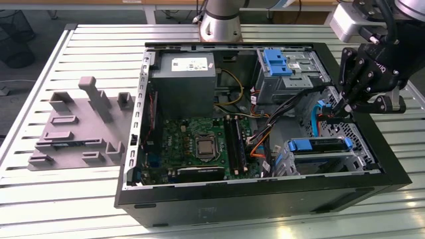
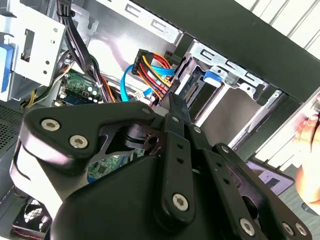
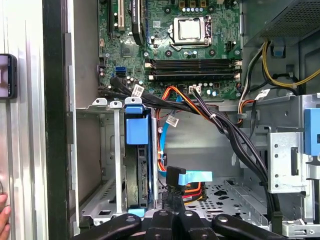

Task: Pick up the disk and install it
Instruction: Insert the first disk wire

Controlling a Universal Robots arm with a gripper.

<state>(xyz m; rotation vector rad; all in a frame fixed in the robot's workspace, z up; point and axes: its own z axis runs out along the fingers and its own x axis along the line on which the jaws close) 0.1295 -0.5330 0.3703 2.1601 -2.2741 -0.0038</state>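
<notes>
1. Here, in the exterior view, we see an open black computer case (image 1: 265, 199) lying on a slatted white table (image 1: 66, 199). Inside it are a grey power supply (image 1: 184, 74), a green motherboard (image 1: 199, 144), black cables (image 1: 292, 107) and an upright blue latch (image 1: 275, 62). A grey moulded fixture (image 1: 76, 124) rests on the table toward the exterior view's left.
2. In the same view the disk (image 1: 319, 145), with its blue rail showing, sits in the metal drive cage (image 1: 332, 159) at the case's corner toward the exterior view's right. The black pincer (image 1: 347, 105) hangs over the case wall just above a blue cable (image 1: 317, 122); its fingers look drawn together on nothing.
3. In the second wrist view we look past the pincer's black linkage (image 2: 170, 150), its fingertips meeting in a point near red, yellow and orange wires (image 2: 152, 70). A person's hand (image 2: 310, 155) appears blurred beyond the case wall.
4. In the first wrist view the disk (image 3: 137, 165) stands on edge inside the cage, a blue tab (image 3: 137, 131) at its end. A flat blue connector (image 3: 192, 177) lies just beside the pincer's tips, and a phone (image 3: 7, 76) can be seen outside the case.
</notes>
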